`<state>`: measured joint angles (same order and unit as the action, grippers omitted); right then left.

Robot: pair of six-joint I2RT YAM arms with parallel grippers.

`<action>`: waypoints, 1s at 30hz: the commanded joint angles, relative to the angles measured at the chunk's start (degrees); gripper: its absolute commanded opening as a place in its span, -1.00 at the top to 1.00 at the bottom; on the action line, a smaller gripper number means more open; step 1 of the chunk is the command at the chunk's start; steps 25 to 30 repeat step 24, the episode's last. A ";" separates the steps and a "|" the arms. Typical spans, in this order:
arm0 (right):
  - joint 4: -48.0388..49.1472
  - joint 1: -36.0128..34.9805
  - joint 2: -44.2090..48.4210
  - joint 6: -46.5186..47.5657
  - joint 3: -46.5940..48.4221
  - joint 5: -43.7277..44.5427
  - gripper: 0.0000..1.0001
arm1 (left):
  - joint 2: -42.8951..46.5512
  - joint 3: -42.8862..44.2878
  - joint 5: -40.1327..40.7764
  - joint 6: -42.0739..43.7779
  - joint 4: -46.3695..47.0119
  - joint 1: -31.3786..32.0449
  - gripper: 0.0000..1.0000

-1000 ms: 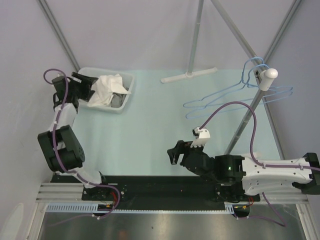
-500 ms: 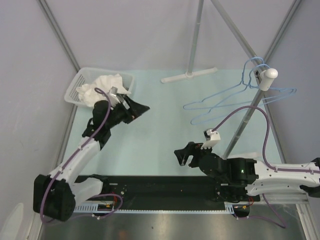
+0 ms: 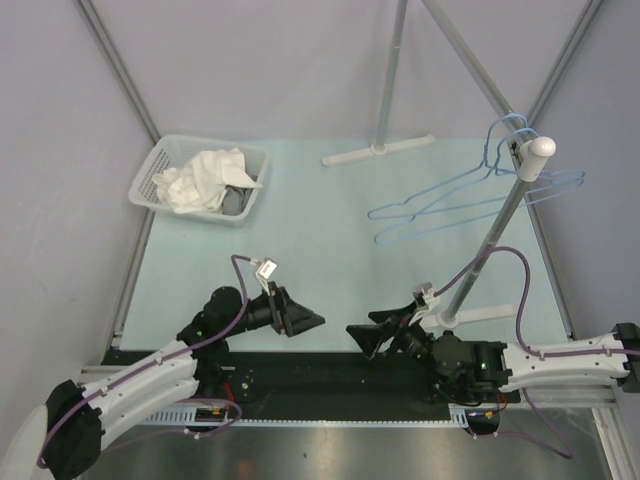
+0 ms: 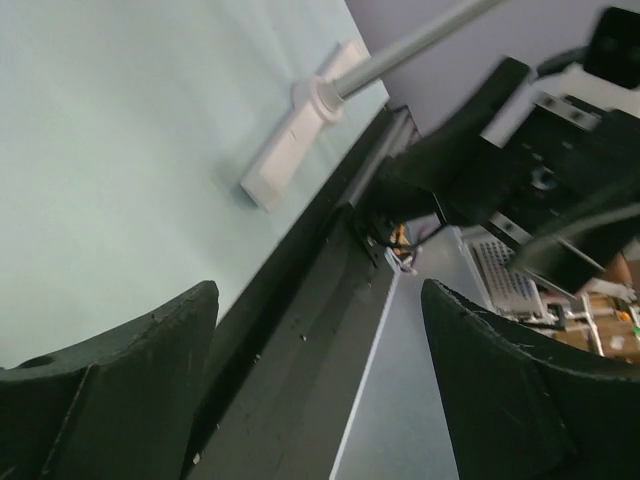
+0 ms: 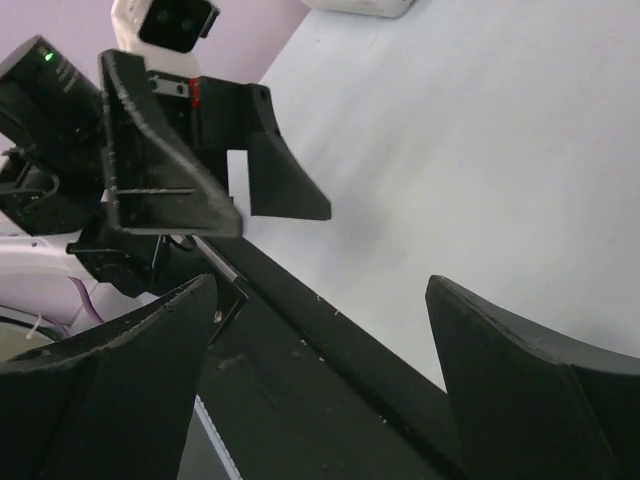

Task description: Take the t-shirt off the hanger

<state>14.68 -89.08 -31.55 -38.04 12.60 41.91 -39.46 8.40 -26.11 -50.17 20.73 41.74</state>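
The t-shirt [image 3: 200, 180] lies crumpled in the basket [image 3: 148, 178] at the upper left. The blue hangers [image 3: 440, 192] hang bare at the upper right, so the task looks done. The left gripper [image 3: 295, 318] and right gripper [image 3: 365, 338] sit low near the bottom edge, jaws wide and empty, with open worktop [image 3: 330, 240] between them and the basket.

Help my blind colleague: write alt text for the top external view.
A white t-shirt lies crumpled in a basket at far left; bare blue hangers hang from a stand at right. Near the front edge, left claw and right claw face each other, open and empty.
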 commanded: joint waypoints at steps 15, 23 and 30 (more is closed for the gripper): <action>29.18 -0.83 -2.28 -9.42 -20.07 10.29 -0.97 | 44.90 -18.34 -5.80 -3.44 -11.11 3.53 -0.86; 30.49 -1.19 -4.66 -11.97 -20.07 11.36 -0.99 | 46.84 -18.25 -6.67 -5.19 -10.20 3.61 -0.92; 33.28 -1.36 -4.40 -11.71 -20.07 10.05 -0.99 | 47.19 -18.51 -7.89 -8.24 -8.18 3.62 -0.95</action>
